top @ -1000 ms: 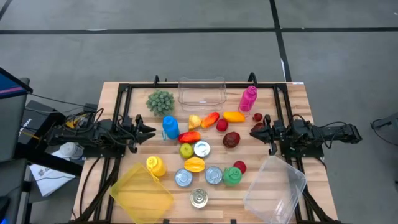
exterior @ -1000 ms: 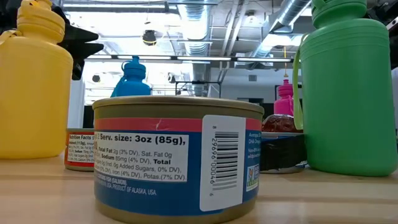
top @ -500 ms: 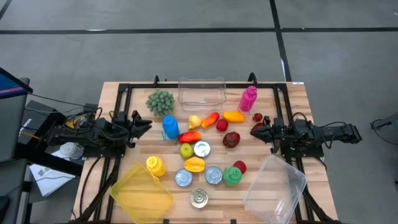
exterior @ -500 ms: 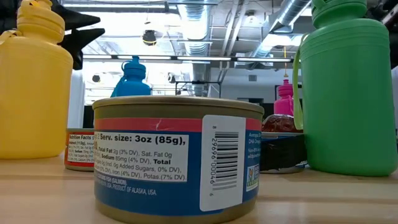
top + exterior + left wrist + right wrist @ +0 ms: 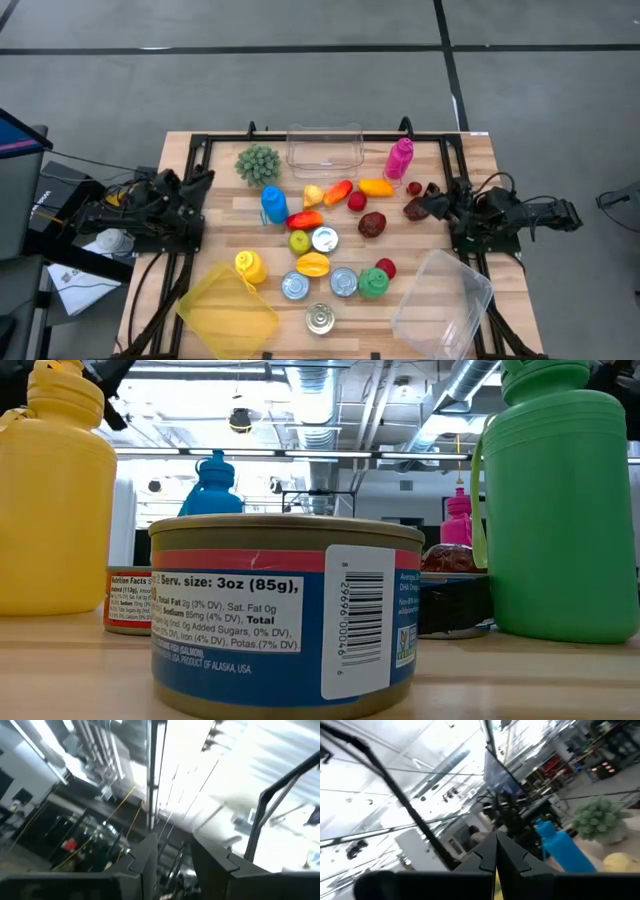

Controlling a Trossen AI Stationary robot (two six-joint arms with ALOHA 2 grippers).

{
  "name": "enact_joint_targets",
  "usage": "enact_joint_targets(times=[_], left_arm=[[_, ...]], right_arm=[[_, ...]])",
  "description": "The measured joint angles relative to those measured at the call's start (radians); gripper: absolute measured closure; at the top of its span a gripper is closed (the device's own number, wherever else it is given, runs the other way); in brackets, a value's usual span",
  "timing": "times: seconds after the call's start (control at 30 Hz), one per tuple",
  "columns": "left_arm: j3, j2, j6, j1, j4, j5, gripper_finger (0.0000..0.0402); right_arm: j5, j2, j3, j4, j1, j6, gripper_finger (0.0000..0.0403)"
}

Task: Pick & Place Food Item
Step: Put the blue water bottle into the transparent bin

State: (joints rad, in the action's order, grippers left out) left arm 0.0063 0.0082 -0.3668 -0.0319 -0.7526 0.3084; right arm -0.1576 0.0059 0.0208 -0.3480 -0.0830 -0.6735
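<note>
No single food item is marked out. I judge the dark red toy fruit [image 5: 372, 224] the likeliest pick: it lies on the table [image 5: 470, 160], well to the side of the blue bottle [image 5: 274, 204] that faces my right arm. Among all the scattered food it is one of the pieces nearest my right end effector [image 5: 418, 208].

That end effector has its fingers pressed together and holds nothing. It sits farther from the blue bottle than the fruit does. My left end effector [image 5: 205, 178] is on the bottle's other side, close by. Its fingers are spread a little with nothing between them, and it is tipped up toward the ceiling.

I expect the fruit to be hollow moulded plastic:
- light
- stiff rather than squashy
- not fragile
- smooth and rounded, so it could squirt out of a shallow pinch or roll if nudged

I would part the fingers wider than its body, come down over the top, and close across its widest middle, low enough that the curve works for me.

The cans [image 5: 344, 281] grouped between the yellow and green bottles look heavier and should not be bumped.
</note>
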Motion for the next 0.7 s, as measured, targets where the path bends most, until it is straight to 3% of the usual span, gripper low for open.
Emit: enact_joint_targets(times=[0.4,0.57,0.7], left_arm=[[0.029,0.006,0.016,0.000,-0.008,0.044,0.0296],[0.219,0.119,0.027,0.000,0.218,0.010,0.0336],[0.441,0.290,0.027,0.000,0.457,-0.102,0.0379]], right_arm=[[-0.118,0.000,0.002,-0.008,0.000,0.000,0.0403],[-0.145,0.000,0.002,-0.007,0.000,0.003,0.0403],[-0.158,0.000,0.002,-0.006,0.000,0.003,0.0403]])
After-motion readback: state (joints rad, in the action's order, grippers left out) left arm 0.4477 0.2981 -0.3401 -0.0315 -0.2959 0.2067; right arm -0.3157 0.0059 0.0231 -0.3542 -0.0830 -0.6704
